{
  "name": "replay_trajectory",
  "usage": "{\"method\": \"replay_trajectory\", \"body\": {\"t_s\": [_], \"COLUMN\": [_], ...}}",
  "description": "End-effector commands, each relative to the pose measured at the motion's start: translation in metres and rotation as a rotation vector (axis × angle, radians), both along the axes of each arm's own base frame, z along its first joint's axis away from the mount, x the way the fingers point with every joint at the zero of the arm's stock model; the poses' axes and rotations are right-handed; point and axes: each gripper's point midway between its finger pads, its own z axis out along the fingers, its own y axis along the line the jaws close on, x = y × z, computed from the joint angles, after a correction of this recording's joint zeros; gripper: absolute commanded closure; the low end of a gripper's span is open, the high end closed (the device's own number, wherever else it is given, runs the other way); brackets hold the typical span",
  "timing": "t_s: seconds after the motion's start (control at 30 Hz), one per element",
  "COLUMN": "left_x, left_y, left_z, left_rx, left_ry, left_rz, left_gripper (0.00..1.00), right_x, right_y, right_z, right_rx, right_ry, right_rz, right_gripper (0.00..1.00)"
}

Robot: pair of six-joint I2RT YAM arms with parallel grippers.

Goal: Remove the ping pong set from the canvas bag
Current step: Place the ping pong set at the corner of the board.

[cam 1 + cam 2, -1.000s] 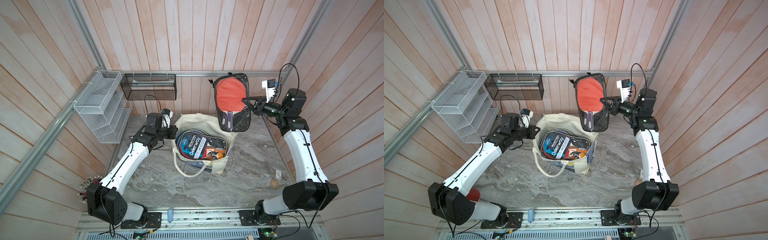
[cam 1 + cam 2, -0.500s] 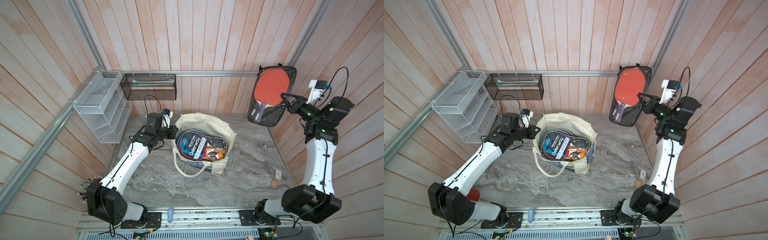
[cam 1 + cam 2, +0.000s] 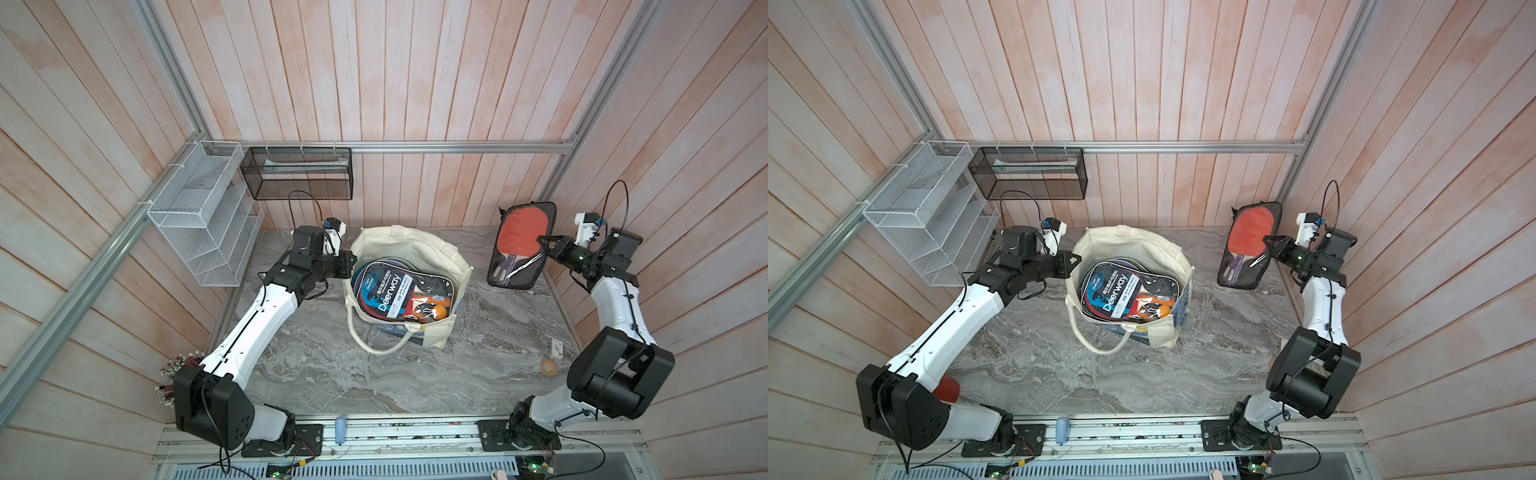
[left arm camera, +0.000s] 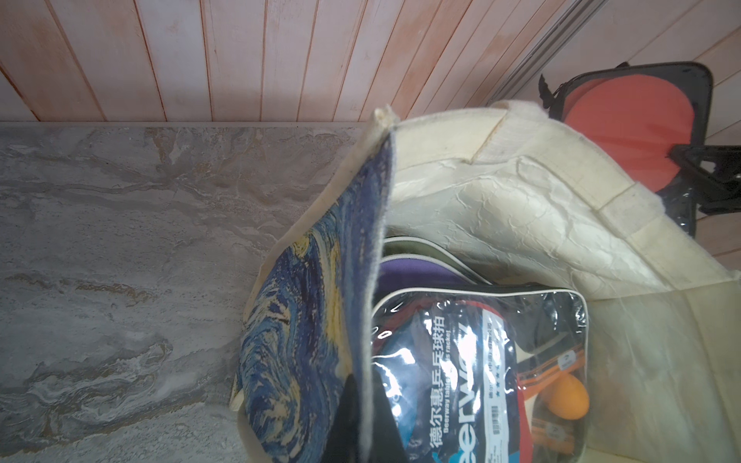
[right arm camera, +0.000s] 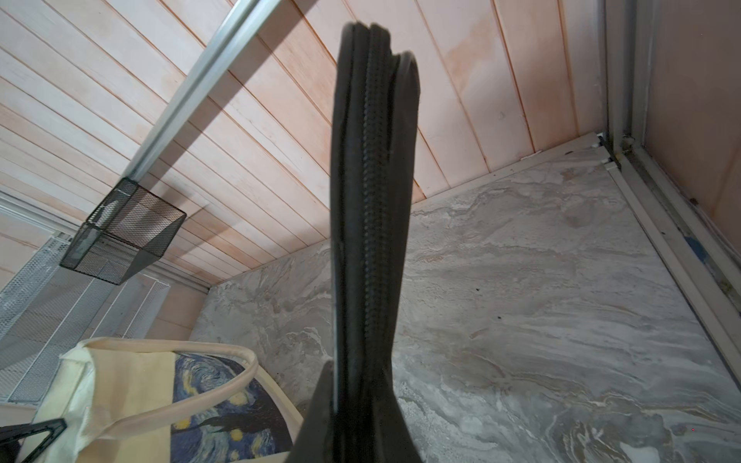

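The soft cream canvas bag (image 3: 419, 253) stands open on the veined marble table (image 3: 324, 374), its rim pinched tight in the left hand (image 3: 352, 266). The right hand (image 3: 540, 246) grips a flat, black-edged ping pong set (image 3: 519, 228) (clear plastic, round red paddle inside) well apart from the bag. A glossy second set (image 3: 390, 291) lies inside it.

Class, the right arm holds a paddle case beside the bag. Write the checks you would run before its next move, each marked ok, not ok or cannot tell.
1. Grip: right claw shut on case, ok.
2. Clearance: case out of bag and apart from it, ok.
3. Anchor: left claw shut on bag rim, ok.
4. Landing: bare table beside case, ok.
5. Height: case's lower edge off table, cannot tell.
6. Task done: not ok, Deerway set lies in bag.
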Motion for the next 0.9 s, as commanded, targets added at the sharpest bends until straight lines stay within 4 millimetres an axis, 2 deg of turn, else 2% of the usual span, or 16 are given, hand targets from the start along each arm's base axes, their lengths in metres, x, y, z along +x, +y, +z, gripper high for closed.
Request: {"method": "replay_trajectory", "body": {"t_s": [0.0,0.13,0.4,0.6,0.7,0.87], "left_x": [0.004,0.000,-0.003,-0.004,-0.004,-0.005], "left_y": [-0.010,-0.011,-0.009,-0.012,-0.013,-0.012], "left_z": [0.048,0.049,0.050,0.052,0.053,0.052], "left_rx": [-0.083,-0.086,-0.076,-0.088,-0.089,-0.085], "left_ry": [-0.168,-0.173,-0.180,-0.186,-0.188,-0.179], "left_rz": [-0.047,-0.059,-0.060,-0.077,-0.081,-0.079], "left_gripper": [1.00,1.00,1.00,1.00,1.00,1.00], "right_x": [0.015,0.033,0.071,0.094,0.103,0.115], "right_y": [-0.004,-0.016,-0.033,-0.045,-0.052,-0.042], "right_z": [0.011,-0.027,-0.075,-0.124,-0.132,-0.144], "right_rx": [-0.031,0.000,0.060,0.064,0.067,0.080], "right_ry": [-0.067,0.015,0.118,0.298,0.331,0.354], "right_rz": [0.039,0.039,0.072,0.143,0.140,0.176], "right_gripper": [1.00,1.00,1.00,1.00,1.00,1.00]}}
